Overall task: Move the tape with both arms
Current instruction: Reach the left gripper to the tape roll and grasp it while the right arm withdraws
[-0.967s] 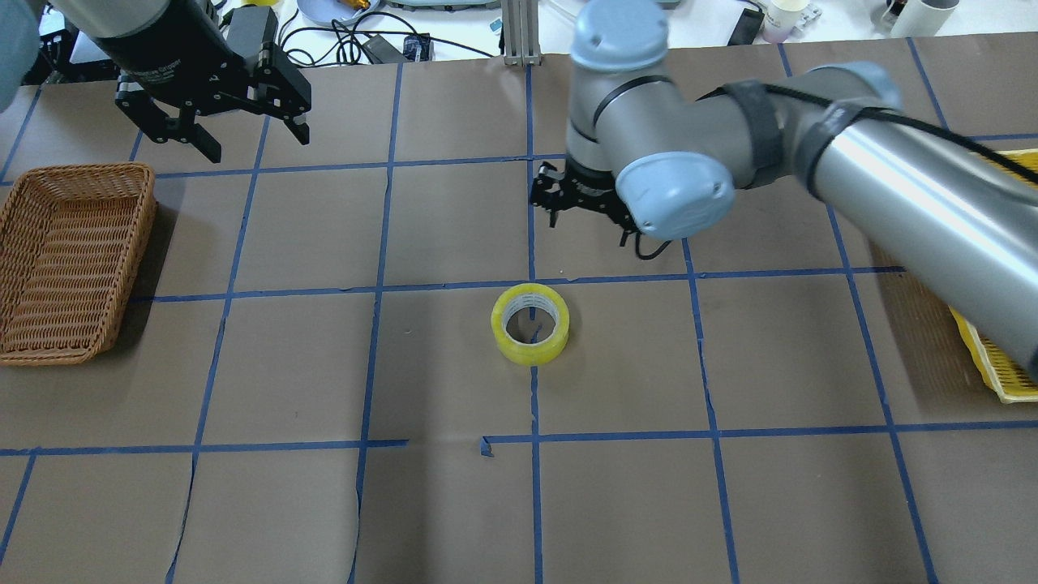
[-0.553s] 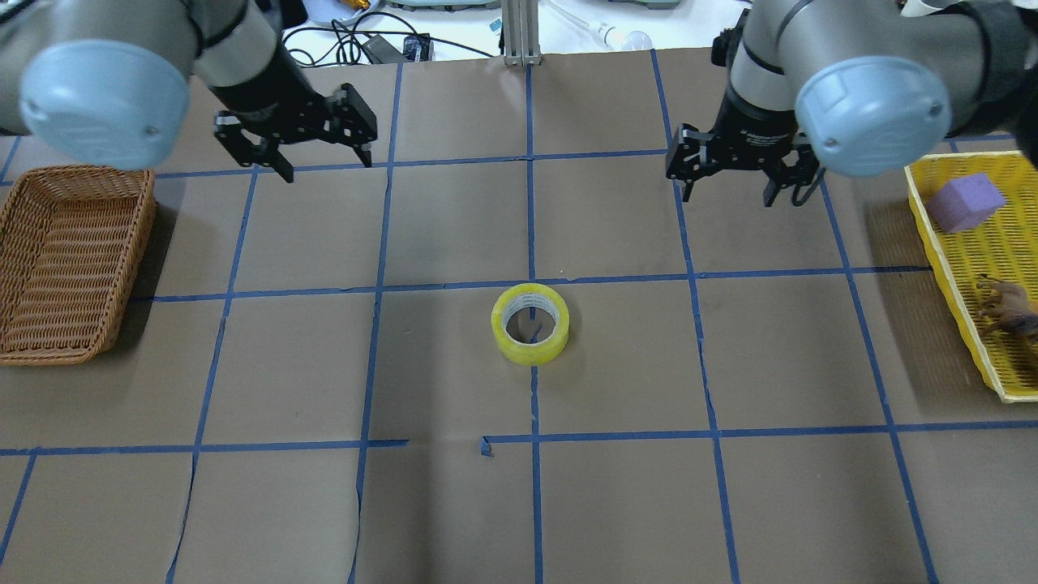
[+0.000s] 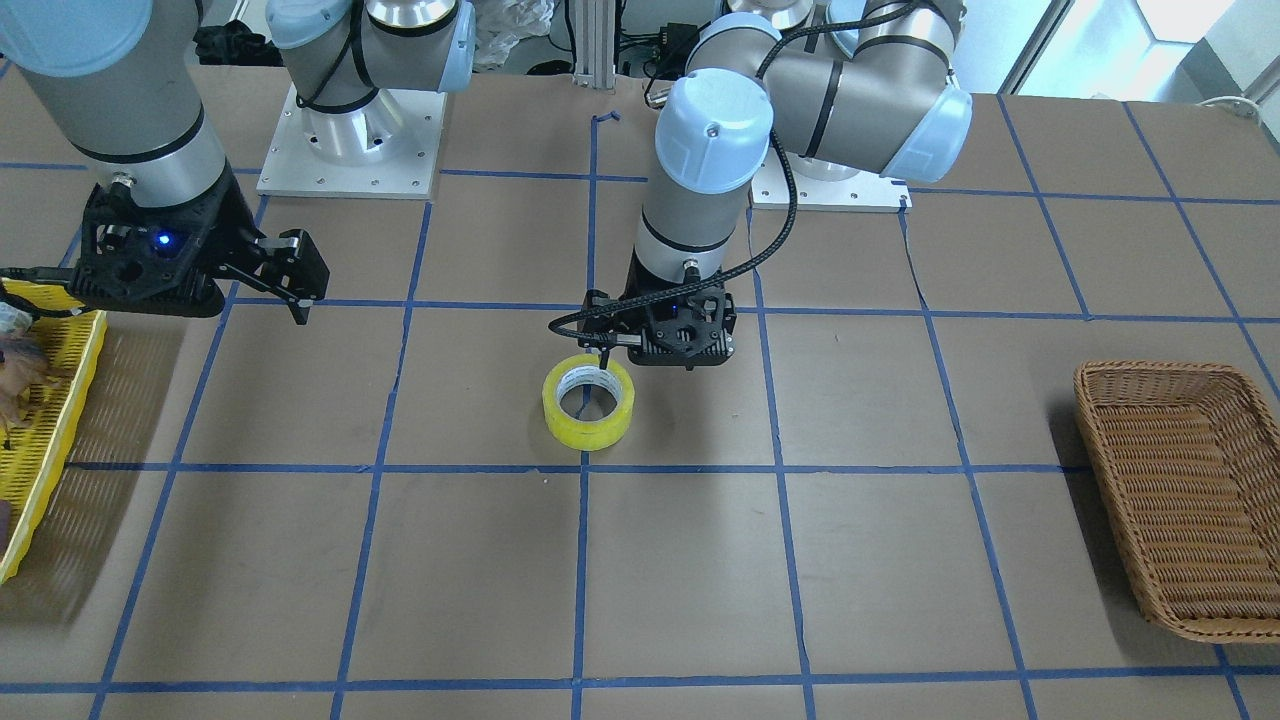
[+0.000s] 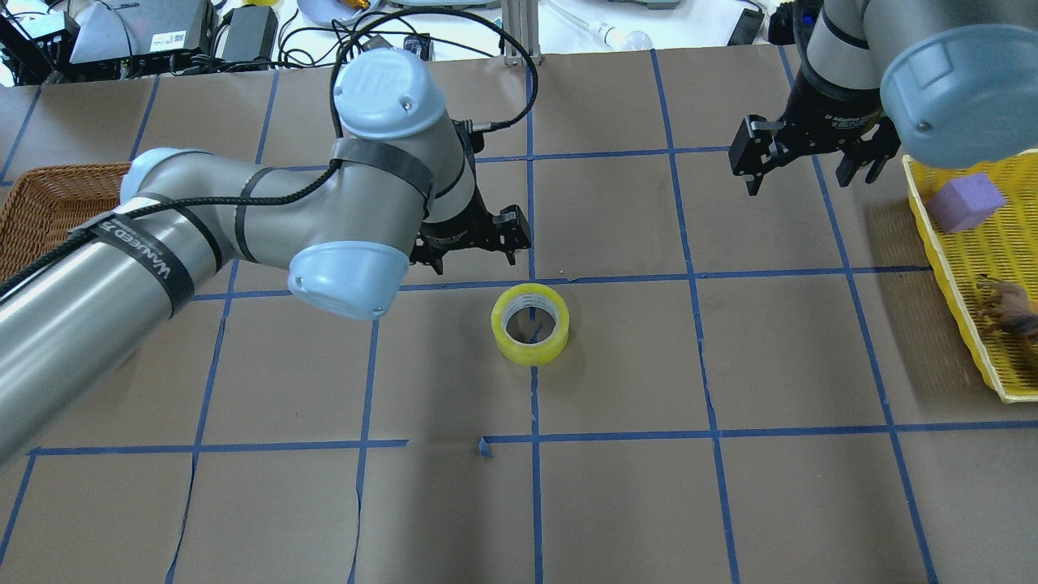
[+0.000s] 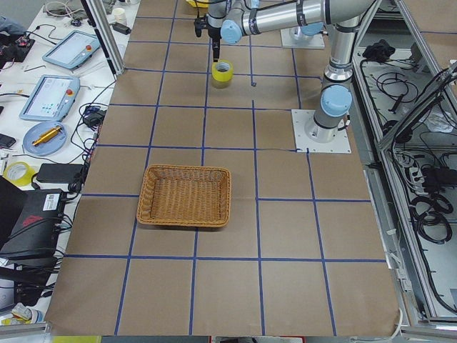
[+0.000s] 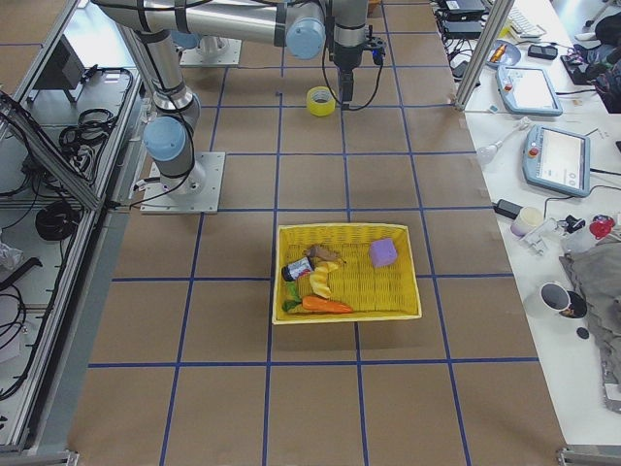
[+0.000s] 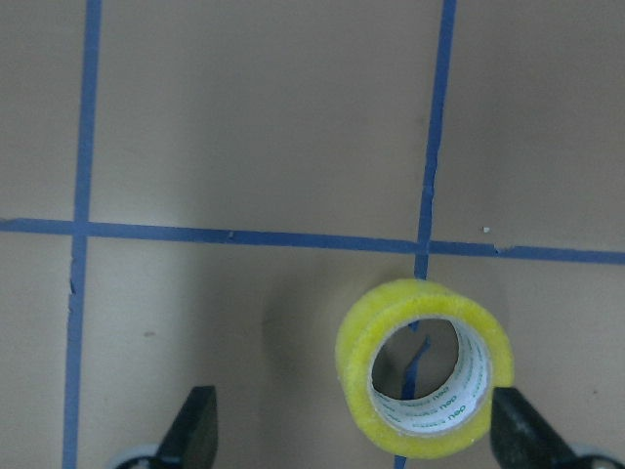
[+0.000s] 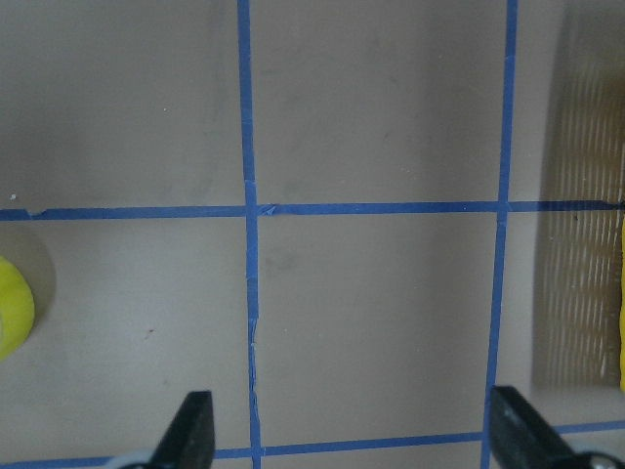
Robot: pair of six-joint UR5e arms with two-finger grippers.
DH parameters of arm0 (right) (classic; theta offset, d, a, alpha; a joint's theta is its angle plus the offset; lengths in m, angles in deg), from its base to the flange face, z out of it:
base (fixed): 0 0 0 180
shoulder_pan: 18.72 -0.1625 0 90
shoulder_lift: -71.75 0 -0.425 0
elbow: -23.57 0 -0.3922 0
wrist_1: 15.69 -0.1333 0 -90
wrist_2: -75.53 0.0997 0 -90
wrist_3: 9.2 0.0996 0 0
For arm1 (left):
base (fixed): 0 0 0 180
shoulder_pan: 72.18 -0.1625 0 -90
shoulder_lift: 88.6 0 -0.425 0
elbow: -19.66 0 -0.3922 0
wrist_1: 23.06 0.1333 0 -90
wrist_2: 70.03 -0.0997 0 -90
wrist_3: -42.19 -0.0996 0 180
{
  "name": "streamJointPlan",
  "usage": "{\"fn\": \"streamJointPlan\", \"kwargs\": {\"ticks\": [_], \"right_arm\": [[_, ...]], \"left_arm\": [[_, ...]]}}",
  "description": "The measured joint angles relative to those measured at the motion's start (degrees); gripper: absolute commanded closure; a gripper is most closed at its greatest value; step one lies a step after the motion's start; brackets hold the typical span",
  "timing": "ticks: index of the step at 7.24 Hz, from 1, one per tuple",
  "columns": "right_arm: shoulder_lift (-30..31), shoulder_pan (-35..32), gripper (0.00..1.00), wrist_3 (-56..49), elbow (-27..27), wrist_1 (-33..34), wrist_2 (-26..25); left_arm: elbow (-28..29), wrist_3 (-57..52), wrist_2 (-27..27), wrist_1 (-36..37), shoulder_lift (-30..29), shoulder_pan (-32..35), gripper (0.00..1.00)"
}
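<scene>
The yellow tape (image 4: 529, 324) lies flat on the brown table at a blue grid crossing, its white core up. It also shows in the front view (image 3: 588, 402) and in the left wrist view (image 7: 425, 381). My left gripper (image 4: 474, 258) hovers open just beyond the tape and a little to its left. In the left wrist view the tape sits near the right-hand fingertip (image 7: 518, 430). My right gripper (image 4: 799, 180) is open and empty at the far right, well away from the tape. Only the tape's edge (image 8: 12, 308) shows in the right wrist view.
A brown wicker basket (image 4: 49, 203) stands at the left edge, partly behind my left arm. A yellow mesh basket (image 4: 973, 268) at the right edge holds a purple block (image 4: 965, 200) and toys. Cables and devices line the far table edge.
My right gripper has pulled back from the table's middle to the far right. My left gripper has swung in from the back left to just behind the tape. The tape has not moved.
</scene>
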Motion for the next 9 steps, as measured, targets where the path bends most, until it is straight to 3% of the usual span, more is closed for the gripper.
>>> {"fn": "streamJointPlan", "kwargs": {"ticks": [2, 4, 5, 6, 9], "right_arm": [[1.65, -1.32, 0.0, -0.19, -0.15, -1.47, 0.14], [2.49, -1.64, 0.0, -0.36, -0.02, -1.74, 0.11], [3.01, -1.77, 0.0, -0.19, 0.01, -1.77, 0.16], [3.87, -2.05, 0.0, -0.16, -0.06, -1.81, 0.19], [4.9, -3.36, 0.0, -0.2, -0.11, -1.83, 0.82]], "left_arm": [[-4.11, 0.58, -1.2, 6.71, -3.36, 0.75, 0.03], [-6.58, 0.54, -1.61, 8.97, -5.85, 0.95, 0.2], [-7.31, 0.42, -1.58, 9.5, -6.64, 0.99, 0.23], [-7.63, 0.45, -1.37, 9.96, -7.3, 1.01, 0.4], [-7.72, 0.41, -0.92, 11.89, -8.64, 1.02, 0.73]]}}
